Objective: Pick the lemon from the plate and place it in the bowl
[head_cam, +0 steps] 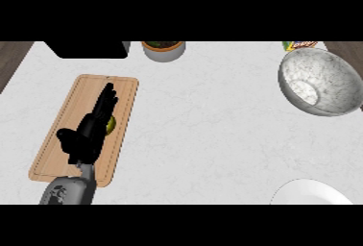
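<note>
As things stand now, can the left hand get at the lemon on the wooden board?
Probably yes. The left hand already lies over the wooden board, its straight fingers covering most of the lemon; nothing else stands between them.

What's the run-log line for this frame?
left robot hand: open, over lemon | lemon: on board | bowl: no lemon | right: not in view

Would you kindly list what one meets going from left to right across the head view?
Cutting board with the left hand over it and a yellow-green fruit peeking out beside the fingers → pot at the far edge → plate at the near edge → marble bowl.
</note>
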